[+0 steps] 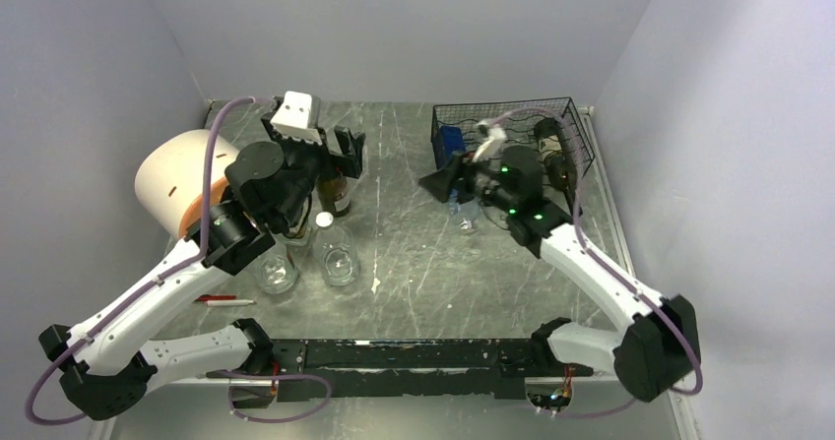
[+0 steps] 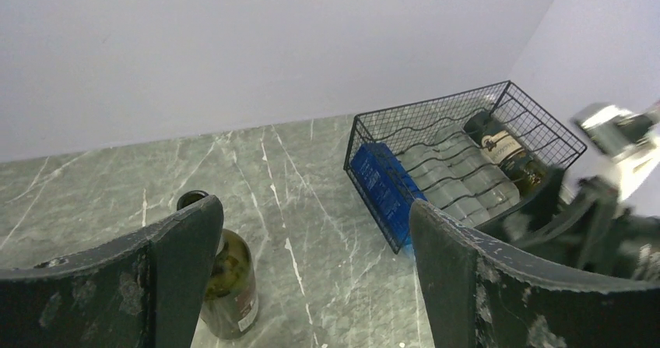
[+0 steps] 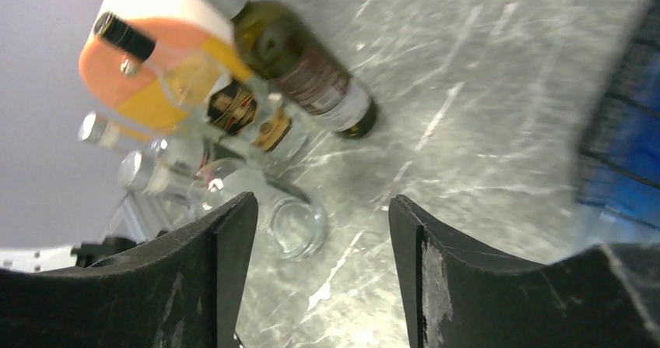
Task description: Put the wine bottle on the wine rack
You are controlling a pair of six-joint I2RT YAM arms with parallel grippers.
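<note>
Green glass, the wine bottle [image 2: 227, 282] stands upright on the grey veined table [image 2: 296, 169], close by my left gripper [image 2: 311, 208], whose jaws spread wide around nothing. My right gripper [image 3: 321, 202] is parted too, empty, near the black wire wine rack [image 1: 512, 130] at the far right.

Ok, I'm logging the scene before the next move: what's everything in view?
wine bottle: one, dark green, upright left of centre
rack: one, black wire, far right corner
blue box: one, rack's left end
racked bottle: one, dark, labelled, rack's right end
racked clear bottles: several, mid-rack
clear bottles: at least two, just nearer than the wine bottle
liquor bottle: one, black cap, beside them
drum: one, white and orange, far left
pens: two, one red, one white, near left
table: grey marble
left hand: open, above wine bottle
right hand: open, before rack
</note>
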